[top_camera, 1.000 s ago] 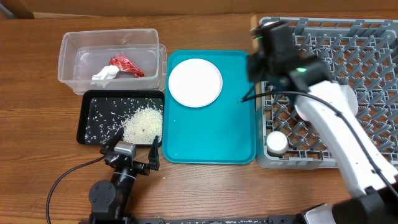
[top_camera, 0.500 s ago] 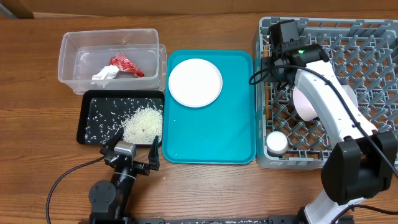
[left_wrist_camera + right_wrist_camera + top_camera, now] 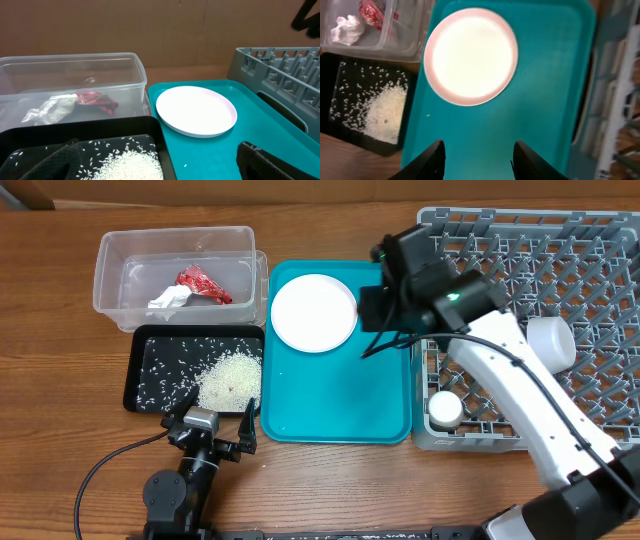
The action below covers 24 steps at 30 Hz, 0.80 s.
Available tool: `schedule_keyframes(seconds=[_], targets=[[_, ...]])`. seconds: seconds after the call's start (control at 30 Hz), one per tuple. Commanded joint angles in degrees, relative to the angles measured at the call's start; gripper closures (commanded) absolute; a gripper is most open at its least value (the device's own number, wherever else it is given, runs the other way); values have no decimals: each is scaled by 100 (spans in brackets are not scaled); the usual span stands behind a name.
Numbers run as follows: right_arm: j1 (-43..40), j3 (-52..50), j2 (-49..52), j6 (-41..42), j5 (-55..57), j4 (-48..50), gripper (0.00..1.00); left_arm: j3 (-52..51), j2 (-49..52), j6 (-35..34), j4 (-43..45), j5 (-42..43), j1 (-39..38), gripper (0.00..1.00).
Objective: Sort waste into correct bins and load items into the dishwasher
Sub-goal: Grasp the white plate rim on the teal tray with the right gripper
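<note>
Since it left the dish rack (image 3: 560, 260), the right gripper (image 3: 477, 157), spread wide, hovers over the teal tray (image 3: 340, 400)

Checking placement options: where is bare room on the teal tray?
The teal tray is bare between the white plate and its near rim. The right gripper hovers over its far right part. Rice crowds the black tray.

glossy white plate (image 3: 313, 312) on smooth teal plastic tray (image 3: 340, 400), clear plastic tub (image 3: 175, 265), wood-grain table (image 3: 60, 380)

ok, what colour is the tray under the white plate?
The tray is plain teal with no pattern. The overhead view shows it best.
</note>
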Motion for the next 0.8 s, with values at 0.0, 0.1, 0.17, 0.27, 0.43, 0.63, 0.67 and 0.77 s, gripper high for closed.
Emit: schedule_keyframes(seconds=[0.0,0.1,0.17,0.27,0.43,0.63,0.67,0.77], targets=[[59,-114,656,1172,186,315,50,-42,-61,87,24,66,35,0],[35,-114,1305,1425,184,833,50,-42,-61,87,24,63,35,0],[2,-114,1585,1423,214,1095,51,-42,-61,87,24,66,35,0],[-7,-114,1917,1443,229,1204,51,-42,-61,87,24,63,35,0],[-7,-114,2413,1749,348,1268,56,-42,-61,87,24,66,35,0],[-7,-116,2782,1766,293,1351,66,-42,-61,87,24,63,35,0],[-7,-116,2835,1768,289,1349,69,-42,-61,87,24,66,35,0],[4,-116,2918,1764,291,1322,72,-42,-61,85,24,63,35,0]])
